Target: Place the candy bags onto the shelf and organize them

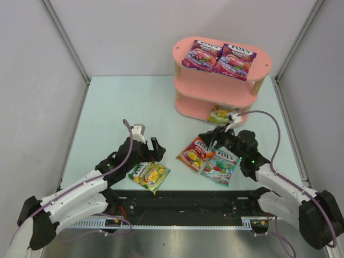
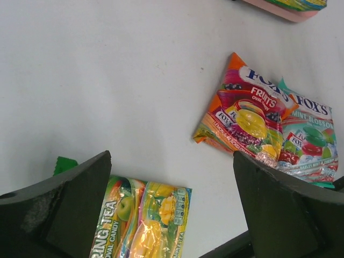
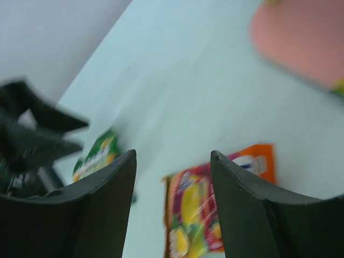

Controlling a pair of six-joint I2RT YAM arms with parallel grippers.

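The pink shelf (image 1: 215, 88) stands at the far right. Two purple candy bags (image 1: 202, 55) (image 1: 235, 61) lie side by side on its top board, and a yellow-green one (image 1: 220, 114) lies on the bottom board. On the table lie a red-orange bag (image 1: 195, 153), a teal-white bag (image 1: 220, 165) overlapping it, and a second yellow-green bag (image 1: 149, 174). My left gripper (image 2: 172, 158) hangs wide open above that yellow-green bag (image 2: 145, 220), holding nothing. Over the red-orange bag (image 3: 196, 209) my right gripper (image 3: 173, 156) is open and empty; the view is blurred.
Grey walls and metal corner posts (image 1: 67, 40) close in the pale table (image 1: 123, 102). A black rail (image 1: 183, 201) runs along the near edge between the arm bases. The shelf's wooden posts stand at its left and right ends. The left arm (image 3: 32, 134) shows in the right wrist view.
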